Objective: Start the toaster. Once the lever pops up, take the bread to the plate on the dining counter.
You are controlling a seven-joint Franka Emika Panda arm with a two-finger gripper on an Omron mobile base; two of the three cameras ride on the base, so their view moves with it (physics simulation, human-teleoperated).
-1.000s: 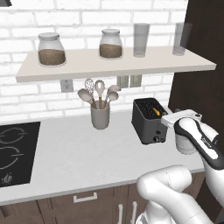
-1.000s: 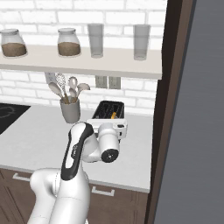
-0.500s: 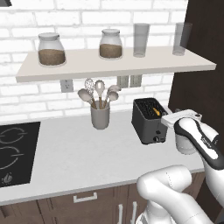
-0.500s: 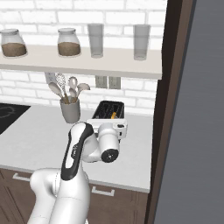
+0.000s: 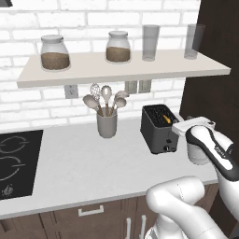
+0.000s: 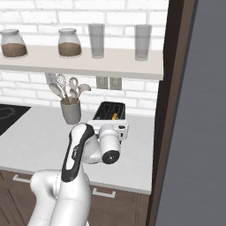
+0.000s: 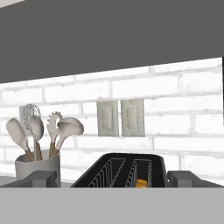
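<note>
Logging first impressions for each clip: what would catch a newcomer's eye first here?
The black toaster on the white counter, a yellow-tan bit of bread showing in one slot. The open gripper sits right in front of it, with the grey utensil cup to its left.

I see even, bright rendered light, soft shadows under the shelf (image 5: 126, 70), no glare or blur.

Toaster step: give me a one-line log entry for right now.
phase: waiting | hand: open, empty, at toaster | bread: in slot | lever: visible
</note>
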